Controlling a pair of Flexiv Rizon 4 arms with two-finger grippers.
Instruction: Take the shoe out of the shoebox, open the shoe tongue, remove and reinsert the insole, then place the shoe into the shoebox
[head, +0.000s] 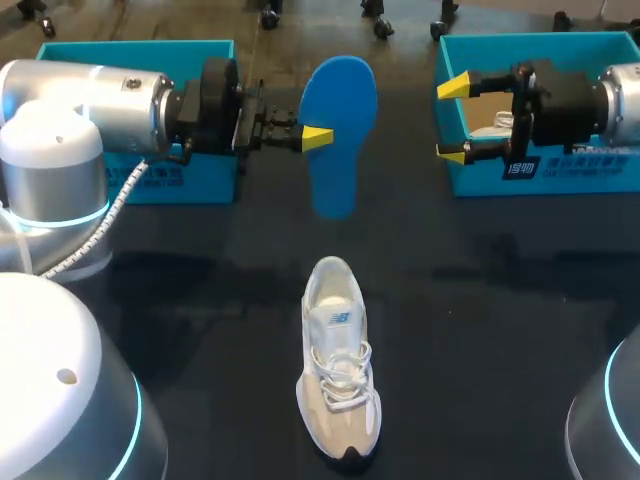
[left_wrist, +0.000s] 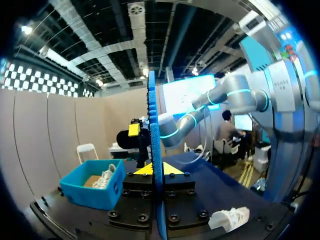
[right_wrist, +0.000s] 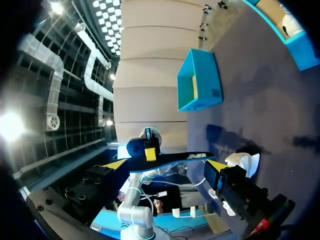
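My left gripper (head: 315, 138) is shut on the edge of a blue insole (head: 340, 120) and holds it above the table's middle. In the left wrist view the insole (left_wrist: 152, 125) stands edge-on between the yellow tips of that gripper (left_wrist: 157, 170). A white and beige shoe (head: 338, 370) lies on the dark table below, toe toward the front. My right gripper (head: 452, 120) stands open in front of the right blue shoebox (head: 540, 40), facing the insole. In the right wrist view the insole (right_wrist: 195, 156) floats ahead of the open right gripper (right_wrist: 166, 164), and the shoe (right_wrist: 242, 162) lies beyond.
A second blue shoebox (head: 140, 48) stands at the back left behind my left arm. The right shoebox (left_wrist: 92, 192) holds another white shoe (left_wrist: 105, 176). My arm bases fill the front corners.
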